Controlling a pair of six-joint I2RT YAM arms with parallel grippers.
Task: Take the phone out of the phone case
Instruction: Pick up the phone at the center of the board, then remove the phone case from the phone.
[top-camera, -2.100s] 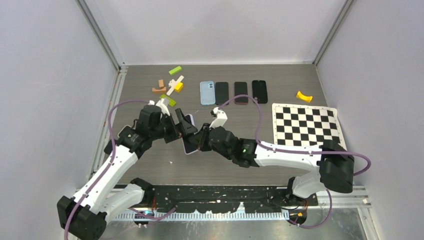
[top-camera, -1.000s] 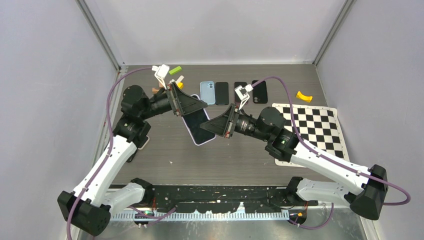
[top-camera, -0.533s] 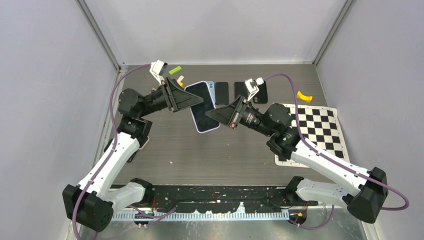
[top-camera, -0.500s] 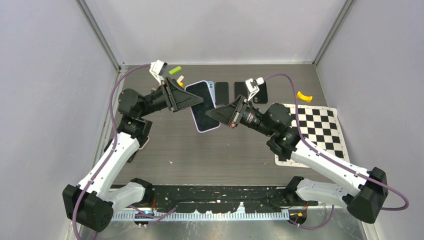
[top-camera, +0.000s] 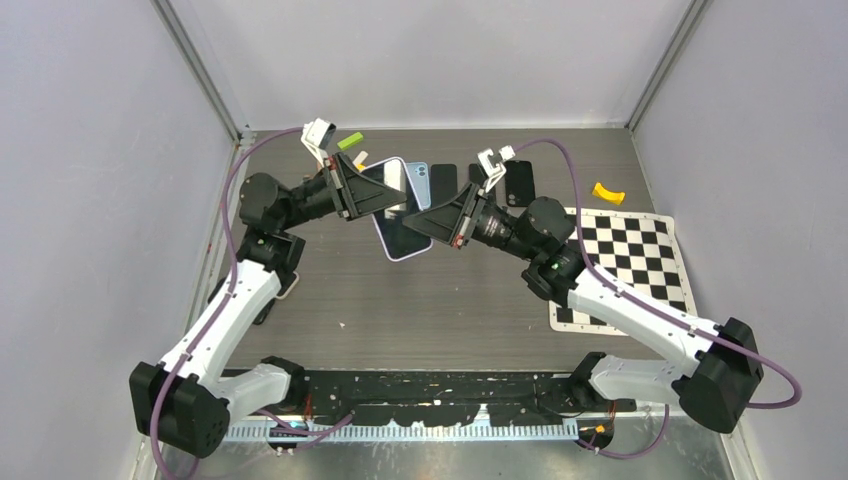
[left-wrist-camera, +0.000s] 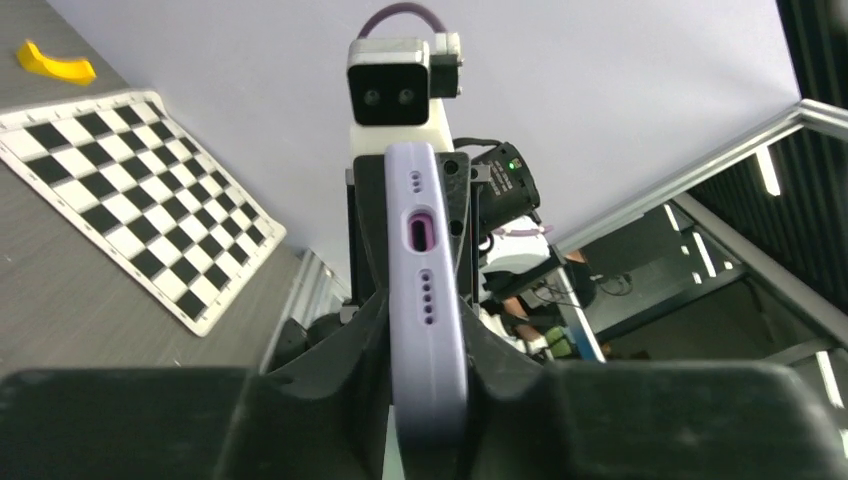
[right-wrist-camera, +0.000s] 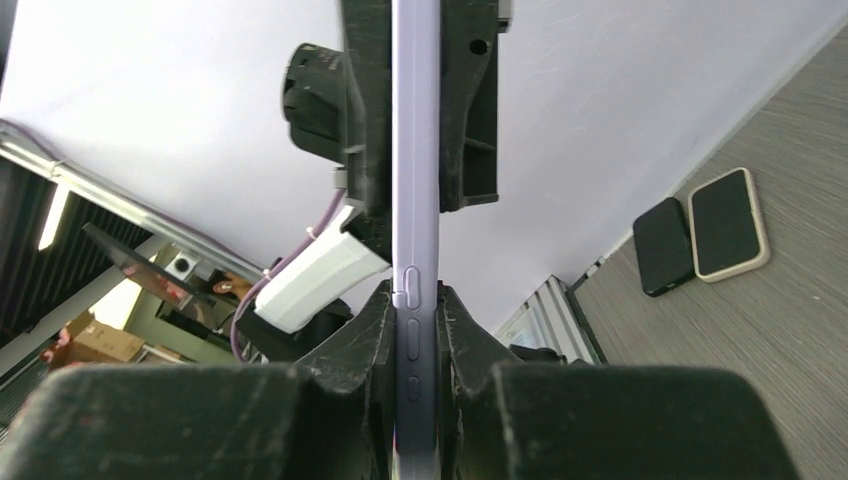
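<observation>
Top external view takes in a dark wood-grain counter (top-camera: 450, 300) with two white arms reaching high over its middle. A black-and-white checkerboard sheet (top-camera: 615, 255) lies flat behind the right tool (top-camera: 415, 218), under that arm.

Between the tools, well clear of the counter, hangs a black glass-fronted phone (top-camera: 402, 243) seated in a lilac rubbery phone case (top-camera: 392, 172). The left tool (top-camera: 385, 195) is pinched narrow on the case from its side. The right tool is pinched narrow on it from the opposite side, each across the thickness. Neither arm is nearer, since both have hold of it.

From the left wrist, the end with the charging port (left-wrist-camera: 419, 232) faces the camera, but the long axis seems to run across the way that tool points. From the right wrist, the long edge with the side buttons (right-wrist-camera: 411, 285) runs up past the right tool to the left one beyond.

The lilac rim wraps the screen all round, so I judge the phone is not yet out. One tool probably has to move to the rim and peel it.

Spare black handsets (top-camera: 520, 182) lie in a row beyond both tools. A small yellow curved block (top-camera: 607, 192) sits far to the right tool's outer side.
</observation>
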